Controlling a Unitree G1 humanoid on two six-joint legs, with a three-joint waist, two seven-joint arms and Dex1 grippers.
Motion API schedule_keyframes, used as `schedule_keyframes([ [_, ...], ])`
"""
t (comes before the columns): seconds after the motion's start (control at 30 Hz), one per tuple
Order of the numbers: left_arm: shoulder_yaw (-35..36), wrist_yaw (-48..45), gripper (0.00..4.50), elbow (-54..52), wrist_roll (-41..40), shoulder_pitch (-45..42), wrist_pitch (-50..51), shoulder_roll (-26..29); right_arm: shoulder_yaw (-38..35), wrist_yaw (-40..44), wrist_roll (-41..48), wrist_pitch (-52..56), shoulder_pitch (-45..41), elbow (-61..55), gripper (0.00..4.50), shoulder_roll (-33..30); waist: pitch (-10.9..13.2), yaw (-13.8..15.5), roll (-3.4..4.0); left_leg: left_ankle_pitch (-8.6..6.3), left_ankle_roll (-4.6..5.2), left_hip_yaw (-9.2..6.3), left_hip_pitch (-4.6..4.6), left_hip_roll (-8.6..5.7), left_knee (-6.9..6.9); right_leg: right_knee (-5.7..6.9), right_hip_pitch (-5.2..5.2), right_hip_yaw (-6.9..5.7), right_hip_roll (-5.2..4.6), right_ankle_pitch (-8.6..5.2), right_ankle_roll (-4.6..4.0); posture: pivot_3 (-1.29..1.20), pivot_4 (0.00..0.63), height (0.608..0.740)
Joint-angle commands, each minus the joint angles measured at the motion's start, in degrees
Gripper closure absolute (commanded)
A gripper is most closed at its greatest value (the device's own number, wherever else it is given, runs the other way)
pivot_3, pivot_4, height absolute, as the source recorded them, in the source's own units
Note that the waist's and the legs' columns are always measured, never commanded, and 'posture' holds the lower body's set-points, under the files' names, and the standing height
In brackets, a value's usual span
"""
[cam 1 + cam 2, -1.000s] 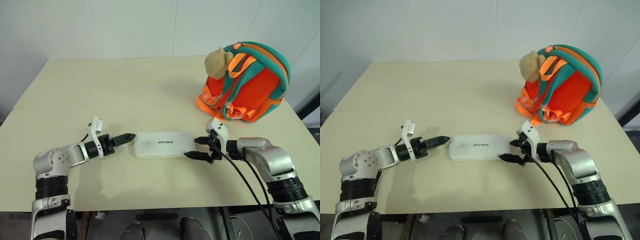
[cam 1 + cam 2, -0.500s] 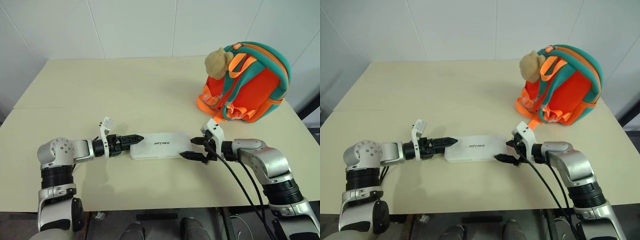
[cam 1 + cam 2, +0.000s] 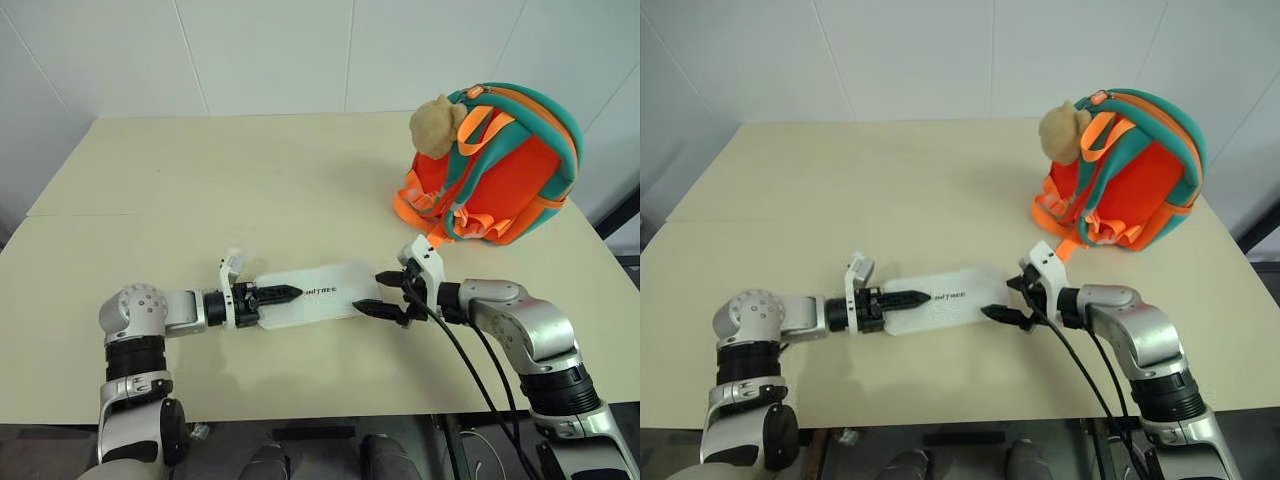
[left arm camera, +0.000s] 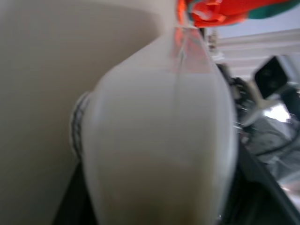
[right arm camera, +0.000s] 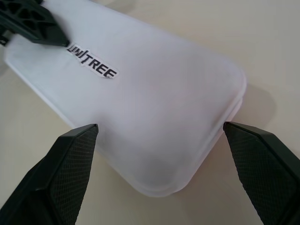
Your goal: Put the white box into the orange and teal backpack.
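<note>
The white box (image 3: 325, 292) lies on the table near the front edge, its dark lettering facing up. My left gripper (image 3: 285, 295) is shut on the box's left end, one black finger lying over the top face, and the box fills the space between its fingers (image 4: 70, 197) in the left wrist view. My right gripper (image 3: 375, 293) is open at the box's right end, with its fingers (image 5: 70, 159) standing to either side of the rounded corners. The orange and teal backpack (image 3: 500, 170) stands upright at the back right, a tan plush toy (image 3: 435, 125) at its upper left.
The beige table (image 3: 250, 180) stretches wide to the left and back. Its front edge runs just below my arms. Black cables (image 3: 470, 360) trail from the right wrist over that edge. A white wall stands behind the table.
My left gripper slid right onto the box's left end and closed on it. The box shifted slightly and now lies at a slant. The right gripper stayed open and hardly moved.
</note>
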Motion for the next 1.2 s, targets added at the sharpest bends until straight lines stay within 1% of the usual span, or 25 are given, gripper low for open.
schedule_keyframes([
  [0.03, -1.2, 1.5, 3.13, -1.6, -2.3, 0.8, 0.2, 1.3, -1.2, 0.3, 0.9, -1.8, 1.0, -2.9, 0.00, -1.3, 0.0, 0.0, 0.00, 0.00, 0.00, 0.00, 0.00, 0.00, 0.01, 0.01, 0.01, 0.00, 0.00, 0.00, 0.00, 0.00, 0.150, 0.740],
  [0.07, -0.6, 2.0, 3.29, -1.5, -2.6, 0.8, 0.2, 1.4, -1.9, 0.0, 0.6, -2.2, 1.3, -2.5, 0.00, -1.8, 0.0, 0.0, 0.00, 0.00, 0.00, 0.00, 0.00, 0.00, 0.02, 0.01, 0.01, 0.00, 0.01, 0.00, 0.00, 0.00, 0.150, 0.740],
  [0.13, 2.3, 3.4, 3.30, -1.9, -2.2, 0.2, 0.2, 1.3, -5.6, -1.4, 0.4, -2.8, 1.2, -1.0, 0.00, -3.3, 0.0, 0.0, -0.01, -0.01, 0.02, 0.00, 0.00, 0.00, 0.05, 0.02, 0.01, 0.00, 0.01, 0.01, 0.01, 0.00, 0.150, 0.740],
  [0.23, 7.0, 5.4, 3.30, -2.2, -1.3, -0.6, -1.8, 1.9, -12.8, -4.0, -0.5, -4.4, -1.0, 4.2, 0.00, -7.4, 0.0, 0.0, -0.03, -0.02, 0.04, 0.01, 0.00, -0.02, 0.09, 0.02, 0.02, 0.02, 0.00, 0.03, 0.01, 0.00, 0.150, 0.740],
  [0.37, 8.6, 5.9, 3.30, -3.2, -1.1, 0.2, -3.1, 3.8, -17.9, -6.1, -1.2, -6.3, -4.2, 9.6, 0.00, -11.7, 0.0, -0.3, -0.06, -0.10, 0.18, 0.09, 0.00, 0.03, 0.06, 0.02, -0.02, 0.05, 0.05, 0.05, 0.00, 0.00, 0.150, 0.740],
  [0.47, 8.5, 5.6, 3.30, -3.6, -0.6, 1.6, -4.9, 5.4, -21.2, -8.6, -2.0, -7.5, -8.9, 14.9, 0.00, -13.7, 0.0, -0.5, -0.06, -0.08, 0.15, 0.18, 0.03, 0.10, -0.02, 0.01, -0.04, 0.08, 0.09, 0.05, 0.00, 0.00, 0.150, 0.740],
  [0.57, 7.1, 5.0, 3.30, -4.0, -0.7, 2.1, -6.2, 5.3, -19.8, -9.9, -3.0, -10.0, -14.2, 21.0, 0.00, -12.1, 0.0, -0.4, -0.06, -0.04, 0.08, 0.26, 0.04, 0.09, 0.01, -0.01, -0.04, 0.14, 0.08, 0.07, -0.01, 0.00, 0.150, 0.740],
  [0.77, 5.4, 4.8, 3.30, -5.0, -1.4, 1.7, -7.5, 3.9, -16.3, -10.9, -4.9, -16.2, -24.1, 34.0, 0.00, -5.6, 0.0, -0.3, -0.08, 0.02, -0.03, 0.27, 0.04, 0.09, 0.04, -0.01, -0.02, 0.14, 0.08, 0.11, -0.02, 0.00, 0.150, 0.740],
  [0.9, 7.0, 5.4, 3.30, -6.3, -2.1, 2.3, -7.8, 3.9, -14.5, -11.2, -6.8, -23.6, -32.8, 48.2, 0.00, 0.6, 0.0, -0.3, -0.08, 0.04, -0.07, 0.27, 0.01, 0.08, 0.01, -0.04, -0.05, 0.14, 0.07, 0.11, -0.01, 0.00, 0.150, 0.740],
  [0.97, 8.0, 5.7, 3.30, -6.8, -2.4, 2.9, -7.8, 4.2, -13.4, -10.0, -8.0, -26.8, -35.0, 53.0, 0.00, 2.0, 0.0, -0.5, -0.08, 0.06, -0.10, 0.27, 0.01, 0.09, -0.08, -0.05, -0.10, 0.15, 0.08, 0.11, -0.01, 0.00, 0.150, 0.740],
  [1.07, 9.7, 6.2, 3.30, -7.6, -3.0, 3.9, -7.6, 4.5, -12.1, -9.9, -10.9, -35.8, -37.6, 61.4, 0.00, 3.8, 0.0, -0.6, -0.08, 0.07, -0.11, 0.27, 0.00, 0.11, -0.20, -0.15, -0.13, 0.14, 0.08, 0.11, -0.01, 0.00, 0.150, 0.740],
  [1.17, 11.5, 7.3, 3.30, -9.3, -3.8, 5.0, -7.7, 3.9, -10.9, -8.0, -13.5, -48.3, -38.5, 69.0, 0.60, 6.3, 0.0, -1.1, -0.08, 0.07, -0.11, 0.29, 0.00, 0.11, -0.23, -0.23, -0.12, 0.15, 0.08, 0.11, -0.01, 0.00, 0.150, 0.740],
  [1.2, 11.8, 7.6, 3.30, -9.8, -3.9, 5.3, -7.8, 3.7, -10.9, -7.3, -13.9, -50.5, -38.8, 70.9, 0.87, 7.0, 0.0, -1.5, -0.08, 0.07, -0.12, 0.29, 0.00, 0.11, -0.24, -0.23, -0.12, 0.15, 0.08, 0.11, -0.01, 0.00, 0.150, 0.740],
])
